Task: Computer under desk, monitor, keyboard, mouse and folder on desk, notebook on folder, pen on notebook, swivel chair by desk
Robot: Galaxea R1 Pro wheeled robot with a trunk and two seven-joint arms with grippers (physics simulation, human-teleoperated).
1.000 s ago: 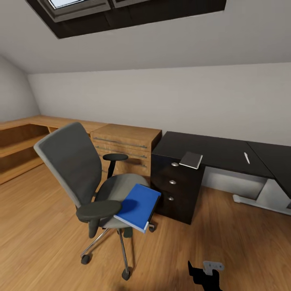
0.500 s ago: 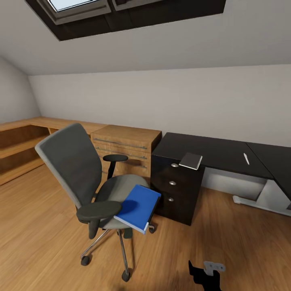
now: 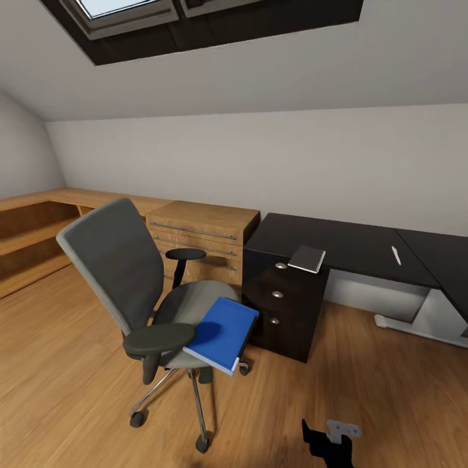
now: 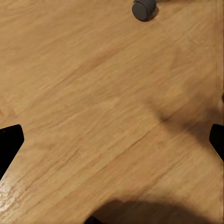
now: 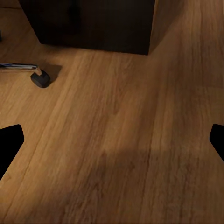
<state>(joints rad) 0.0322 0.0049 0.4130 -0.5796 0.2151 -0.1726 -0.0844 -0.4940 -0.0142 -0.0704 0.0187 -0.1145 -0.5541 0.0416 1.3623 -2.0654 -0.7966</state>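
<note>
On your left stands the swivel chair (image 3: 140,286), with the folder (image 3: 223,331) lying at the front edge of its seat, jutting toward the desk (image 3: 338,244). A notebook (image 3: 307,257) rests on the desk's near corner, a pen (image 3: 396,254) farther right. Your left claw (image 4: 112,140) and right claw (image 5: 112,140) both hang spread wide over bare wood floor (image 3: 65,364), well below the folder.
</note>
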